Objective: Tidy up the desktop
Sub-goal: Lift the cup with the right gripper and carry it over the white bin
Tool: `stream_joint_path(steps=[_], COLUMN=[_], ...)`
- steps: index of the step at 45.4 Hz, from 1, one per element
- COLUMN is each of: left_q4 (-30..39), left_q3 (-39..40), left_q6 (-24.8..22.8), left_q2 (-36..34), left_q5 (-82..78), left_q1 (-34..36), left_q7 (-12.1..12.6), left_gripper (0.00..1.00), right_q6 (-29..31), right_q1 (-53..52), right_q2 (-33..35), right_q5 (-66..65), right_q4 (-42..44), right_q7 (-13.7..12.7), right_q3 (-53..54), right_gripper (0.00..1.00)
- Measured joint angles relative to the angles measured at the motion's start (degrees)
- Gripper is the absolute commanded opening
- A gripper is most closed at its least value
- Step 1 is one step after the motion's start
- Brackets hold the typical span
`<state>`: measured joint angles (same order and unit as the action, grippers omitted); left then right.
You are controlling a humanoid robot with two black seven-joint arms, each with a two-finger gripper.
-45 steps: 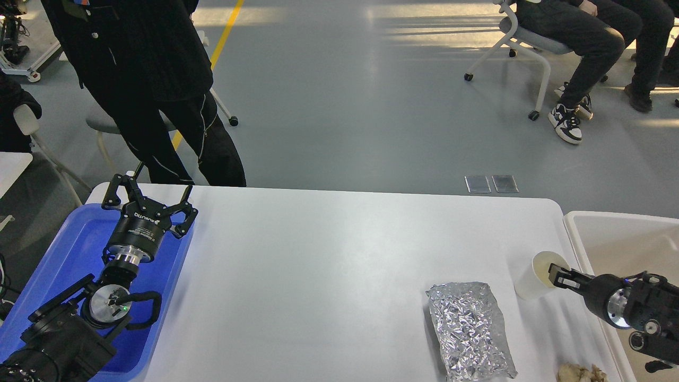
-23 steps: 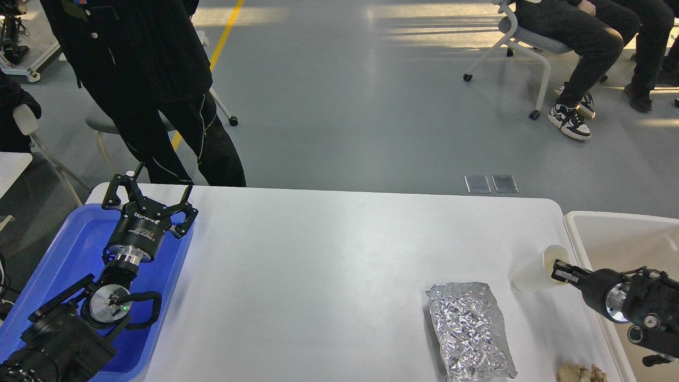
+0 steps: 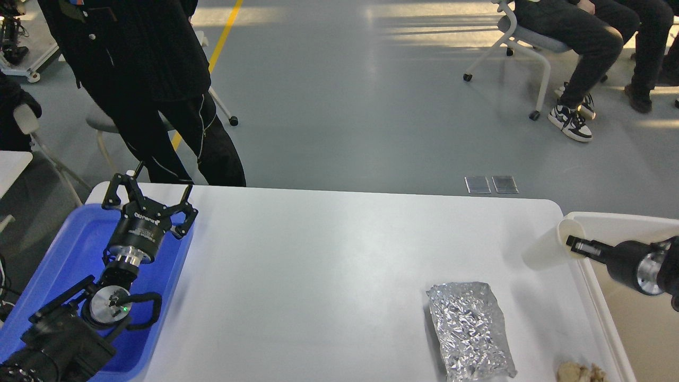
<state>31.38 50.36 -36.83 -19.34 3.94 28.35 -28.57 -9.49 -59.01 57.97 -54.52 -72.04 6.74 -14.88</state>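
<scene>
Right gripper (image 3: 575, 245) jaws hold paper cup (image 3: 551, 245) at bin (image 3: 610, 218) edge | left gripper (image 3: 150, 197) jaws wide over tray (image 3: 63, 249) | your tabletop (image 3: 329, 265) keeps foil (image 3: 469, 329), crumpled scrap (image 3: 581, 372).

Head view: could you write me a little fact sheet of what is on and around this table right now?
table: white desktop
left side: blue tray, left gripper open above it
right side: cream bin
right gripper: pinching the rim of a tilted paper cup beside the bin
still lying on the table: foil packet, crumpled brownish scrap
behind the table: person in black standing
</scene>
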Motion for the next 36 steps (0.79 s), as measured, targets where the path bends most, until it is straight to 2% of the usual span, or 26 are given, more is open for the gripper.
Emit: stream_joint_path(steps=[21, 36], left_q4=[0.0, 0.0], left_q3=[0.0, 0.0], left_q6=[0.0, 0.0], left_q2=[0.0, 0.0], left_q5=[0.0, 0.0], left_q1=[0.0, 0.0], left_q7=[0.0, 0.0], left_gripper=[1.00, 1.00], right_q6=[16.6, 23.5], right_q1=[-16.3, -22.8], right_q2=[12.6, 16.8], right_q5=[-7.5, -13.7], right_q4=[-7.1, -8.8], right_q7=[0.1, -0.2], right_q3=[-0.1, 0.0], right_gripper=[0.00, 0.00])
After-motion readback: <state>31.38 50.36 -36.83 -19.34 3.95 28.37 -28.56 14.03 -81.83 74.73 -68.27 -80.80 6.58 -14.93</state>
